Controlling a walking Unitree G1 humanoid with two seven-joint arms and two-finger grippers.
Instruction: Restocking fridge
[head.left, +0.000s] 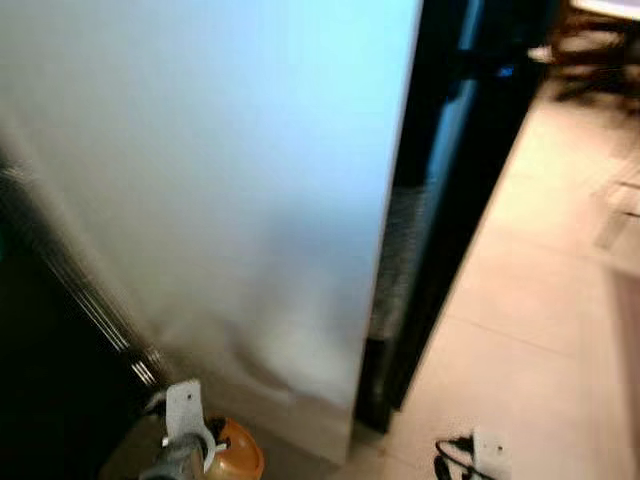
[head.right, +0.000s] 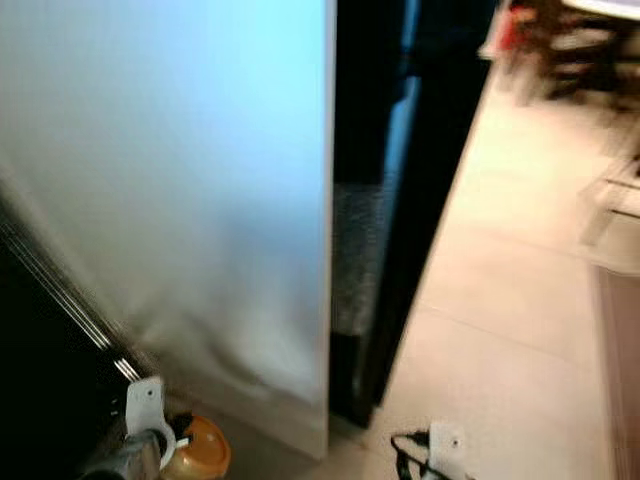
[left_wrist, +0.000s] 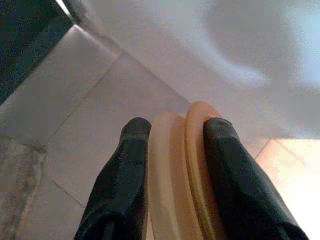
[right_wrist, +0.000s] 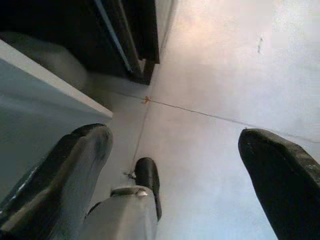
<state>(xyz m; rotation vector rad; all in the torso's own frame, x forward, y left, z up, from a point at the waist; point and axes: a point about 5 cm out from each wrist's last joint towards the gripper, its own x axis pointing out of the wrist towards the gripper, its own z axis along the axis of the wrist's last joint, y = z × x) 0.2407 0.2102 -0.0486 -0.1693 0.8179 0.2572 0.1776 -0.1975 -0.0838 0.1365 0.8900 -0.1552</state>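
Observation:
A tall white panel (head.left: 230, 180), seemingly the fridge's door or side, stands right in front of me, and a dark gap (head.left: 450, 150) runs along its right edge. Low on the left, my left gripper (left_wrist: 175, 127) is shut on a round orange-and-cream container (left_wrist: 177, 165). That container shows as an orange disc (head.left: 240, 455) close to the panel's foot. My right gripper (right_wrist: 175, 137) hangs over the tiled floor with its fingers (right_wrist: 85, 150) wide open and nothing between them. Its wrist (head.left: 475, 455) shows at the lower right.
A dark unit with a metal rail (head.left: 60, 330) stands at my left. Pale floor tiles (head.left: 530, 300) stretch away on the right toward chairs and a table (head.left: 600, 50). My own foot (right_wrist: 147, 175) is below the right gripper.

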